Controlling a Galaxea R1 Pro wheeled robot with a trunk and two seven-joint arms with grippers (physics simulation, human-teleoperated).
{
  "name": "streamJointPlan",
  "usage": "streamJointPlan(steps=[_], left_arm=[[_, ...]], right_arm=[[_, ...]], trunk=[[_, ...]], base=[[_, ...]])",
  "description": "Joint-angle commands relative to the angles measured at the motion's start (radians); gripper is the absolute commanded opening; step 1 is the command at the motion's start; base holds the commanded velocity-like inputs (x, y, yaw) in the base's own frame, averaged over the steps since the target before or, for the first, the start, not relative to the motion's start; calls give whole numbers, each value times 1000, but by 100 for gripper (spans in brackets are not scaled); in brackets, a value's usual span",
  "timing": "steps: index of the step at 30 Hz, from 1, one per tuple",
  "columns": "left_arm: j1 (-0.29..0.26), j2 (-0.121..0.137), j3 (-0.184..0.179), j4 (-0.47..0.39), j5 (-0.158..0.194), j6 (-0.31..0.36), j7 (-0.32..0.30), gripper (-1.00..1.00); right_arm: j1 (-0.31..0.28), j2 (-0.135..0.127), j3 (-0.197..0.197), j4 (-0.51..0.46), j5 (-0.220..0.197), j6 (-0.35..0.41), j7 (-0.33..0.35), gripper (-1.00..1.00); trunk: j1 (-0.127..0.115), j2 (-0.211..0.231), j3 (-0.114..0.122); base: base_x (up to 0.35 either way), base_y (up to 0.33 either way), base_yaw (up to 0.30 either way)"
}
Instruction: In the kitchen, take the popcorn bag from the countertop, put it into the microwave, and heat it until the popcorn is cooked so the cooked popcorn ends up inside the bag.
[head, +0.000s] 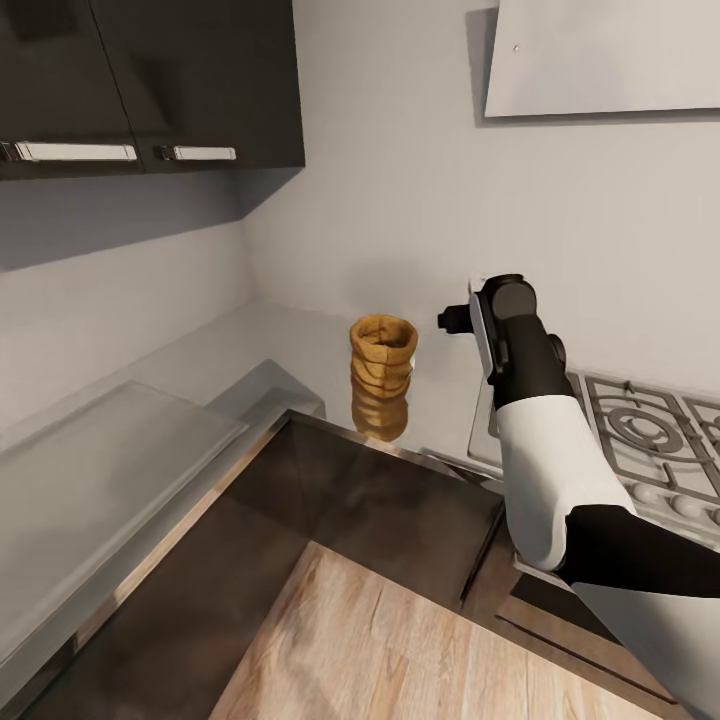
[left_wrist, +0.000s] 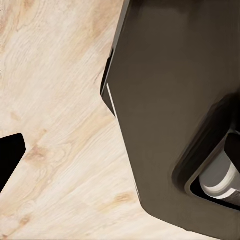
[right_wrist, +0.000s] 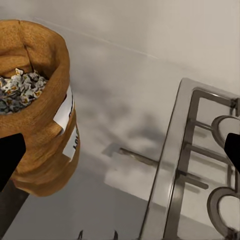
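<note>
The tan ridged popcorn bag (head: 382, 378) stands upright on the grey countertop (head: 250, 345) near the corner by the wall. In the right wrist view the popcorn bag (right_wrist: 42, 130) shows pale kernels in its open top. My right gripper (head: 452, 320) hovers over the countertop between the bag and the hob, a little to the bag's right. That gripper (right_wrist: 120, 160) is open, its fingers (right_wrist: 10, 157) spread wide, with the bag off to one side rather than between them. My left gripper (left_wrist: 120, 160) hangs low over the wooden floor, open and holding nothing. The microwave is out of view.
A grey gas hob (head: 640, 430) with grey grates lies right of the bag, under my right arm. Dark upper cabinets (head: 150, 80) hang at the left and a range hood (head: 600, 55) at the right. Dark cabinet fronts (head: 380, 510) meet the wood floor (head: 400, 650).
</note>
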Motion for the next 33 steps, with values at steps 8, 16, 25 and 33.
streamJointPlan(steps=[8, 16, 25, 33], left_arm=[[0, 0, 1, -2, 4, -1, 3, 100], [0, 0, 1, -2, 4, -1, 5, 100], [0, 0, 1, -2, 4, -1, 4, 100], [0, 0, 1, -2, 4, -1, 5, 100]], right_arm=[[-1, 1, -4, -14, -7, 3, -6, 100], [-1, 1, -2, -15, -4, 3, -7, 100], [-1, 1, -1, -6, 2, 3, -14, 100], [-1, 1, -2, 34, 116, 3, -23, 100]], trunk=[[0, -1, -1], [0, -1, -1], [0, -1, -1], [0, -1, -1]], base=[[0, 0, 14], [0, 0, 244], [0, 0, 273], [0, 0, 23]])
